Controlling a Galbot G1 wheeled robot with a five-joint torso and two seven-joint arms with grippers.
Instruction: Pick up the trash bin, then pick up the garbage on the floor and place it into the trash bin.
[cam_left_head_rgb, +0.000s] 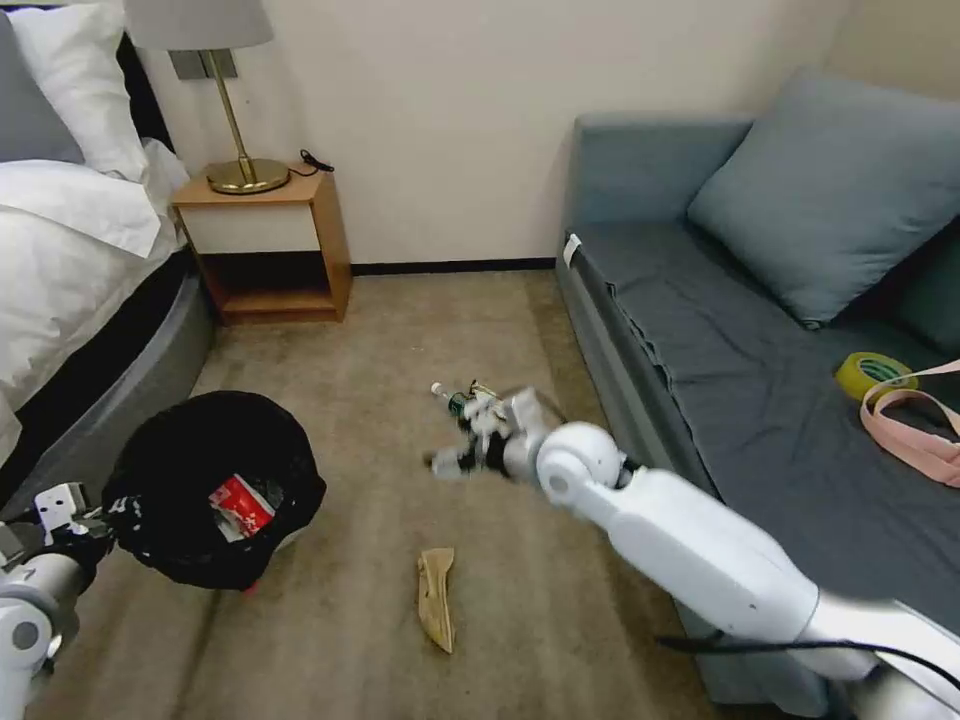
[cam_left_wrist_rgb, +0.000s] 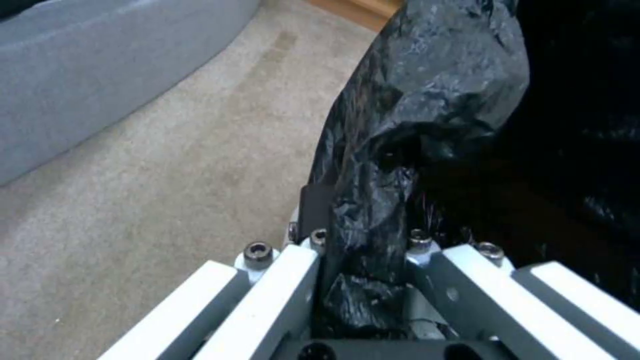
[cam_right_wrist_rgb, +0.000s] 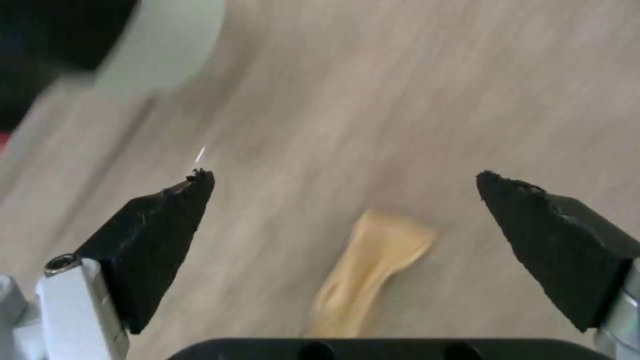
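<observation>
Your sofa (cam_left_head_rgb: 760, 330) takes the right side, the bed (cam_left_head_rgb: 70, 260) the left, with the nightstand (cam_left_head_rgb: 265, 245) and its lamp (cam_left_head_rgb: 225, 90) against the wall between them. Some litter lies on the carpet floor (cam_left_head_rgb: 340, 600).

Your trash bin (cam_left_head_rgb: 205, 485) sits at lower left near the bed, black bag over the rim, held at its edge by your left gripper (cam_left_wrist_rgb: 363, 220). In the left wrist view the fingers (cam_left_wrist_rgb: 313, 207) are clamped tight on a fold of the black bag at the rim. The red-and-white packet (cam_left_head_rgb: 240, 505) lies inside the bin.

Your right arm reaches in from lower right; your right gripper (cam_right_wrist_rgb: 343, 200) hangs above the carpet between bin and sofa, fingers (cam_right_wrist_rgb: 157, 235) spread wide and holding nothing. The tan wrapper (cam_right_wrist_rgb: 370, 272) lies flat on the floor under and between them, apart from both.

In the head view the tan wrapper sits near the picture's lower middle, well apart from the bin. The small clear bottle (cam_left_head_rgb: 450, 397) with green label lies on the carpet just past the right gripper, well clear of the sofa base. The yellow tape roll (cam_left_head_rgb: 873, 373) and the pink strap (cam_left_head_rgb: 915, 425) rest on the sofa seat.
</observation>
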